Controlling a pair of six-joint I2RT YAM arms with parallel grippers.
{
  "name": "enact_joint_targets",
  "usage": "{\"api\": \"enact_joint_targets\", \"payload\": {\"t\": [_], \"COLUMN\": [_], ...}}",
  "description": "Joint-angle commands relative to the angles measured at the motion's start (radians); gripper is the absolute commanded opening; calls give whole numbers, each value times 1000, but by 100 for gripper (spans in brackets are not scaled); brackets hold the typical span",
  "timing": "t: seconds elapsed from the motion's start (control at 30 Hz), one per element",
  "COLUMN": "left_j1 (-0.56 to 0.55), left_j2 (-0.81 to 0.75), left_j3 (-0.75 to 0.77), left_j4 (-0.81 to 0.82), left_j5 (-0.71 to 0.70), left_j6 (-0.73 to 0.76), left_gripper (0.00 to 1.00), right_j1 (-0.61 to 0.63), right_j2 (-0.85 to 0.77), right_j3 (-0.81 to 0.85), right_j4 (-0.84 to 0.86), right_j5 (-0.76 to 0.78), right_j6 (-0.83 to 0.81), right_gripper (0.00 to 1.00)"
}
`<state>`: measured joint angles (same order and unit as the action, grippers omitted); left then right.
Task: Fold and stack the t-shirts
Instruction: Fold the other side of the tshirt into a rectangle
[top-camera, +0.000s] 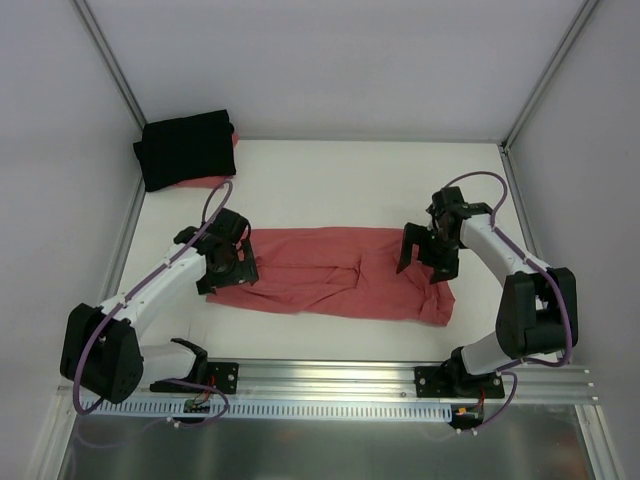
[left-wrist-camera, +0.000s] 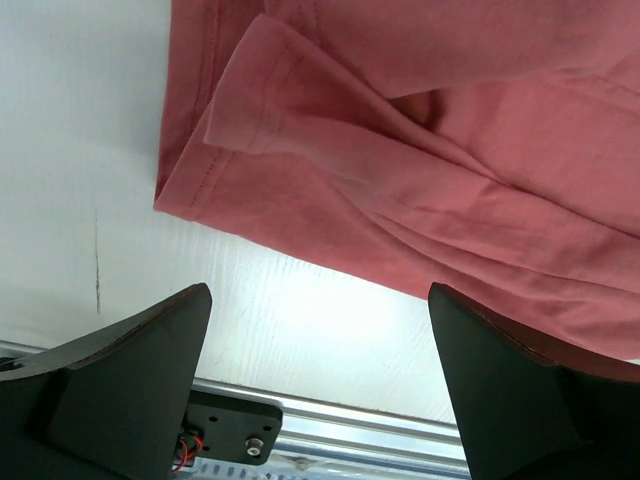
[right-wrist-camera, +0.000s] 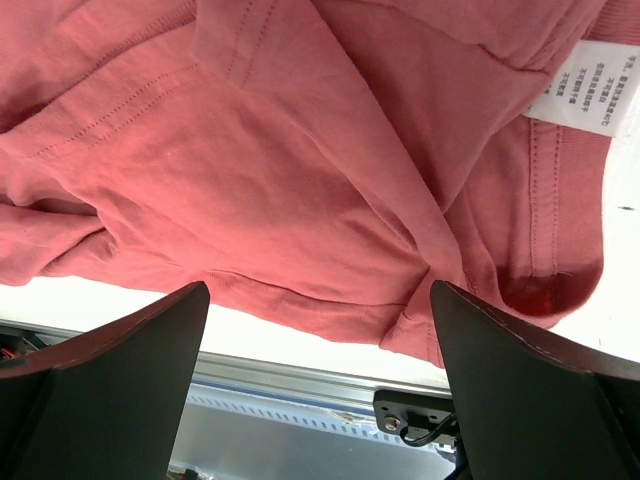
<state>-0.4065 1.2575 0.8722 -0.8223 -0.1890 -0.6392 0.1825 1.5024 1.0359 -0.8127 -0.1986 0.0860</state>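
- Table (top-camera: 330, 190) — the white work surface, one in number. It carries both garments, and the arms are mounted along the metal rail (top-camera: 330, 375) at its near edge.
- Coral-red t-shirt (top-camera: 330, 270) — one, lying in the middle of the table as a long band running left to right. Its sides appear already turned in. It is rumpled at the right end, and it probably lies crosswise so that each arm can reach one end.
- Black t-shirt (top-camera: 185, 148) — one, a compact folded block in the far-left corner, well apart from the red one. This is judged to be the stacking spot. A sliver of red cloth shows beneath it, and whether that is a further shirt cannot be told.
- Left gripper (left-wrist-camera: 318, 290) — one of two, poised over the left end of the red shirt. Its fingers are spread wide with nothing between them, and the near hem lies just beyond the tips.
- Right gripper (right-wrist-camera: 320, 287) — the second, likewise spread and empty above the right end. The mirrored stance suggests a two-handed pinch for the next fold.
- Neck label (right-wrist-camera: 585, 88) — one, small and white, at the right-hand end, marking the collar side.
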Motion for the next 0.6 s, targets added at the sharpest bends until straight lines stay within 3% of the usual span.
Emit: {"api": "enact_joint_targets", "payload": {"t": [0.0, 0.57], "left_j1": [1, 11], "left_j2": [-52, -101], "left_j3": [-56, -216], "left_j4": [63, 330], "left_j5": [-26, -141], "left_j6": [-59, -43], "left_gripper": [93, 91], "right_j1": [-9, -26], "right_j2": [-27, -21], "right_j3": [35, 81], "right_j4": [-39, -117], "right_j5": [-1, 16], "right_j6": [-29, -54], "right_gripper": [100, 99]}}
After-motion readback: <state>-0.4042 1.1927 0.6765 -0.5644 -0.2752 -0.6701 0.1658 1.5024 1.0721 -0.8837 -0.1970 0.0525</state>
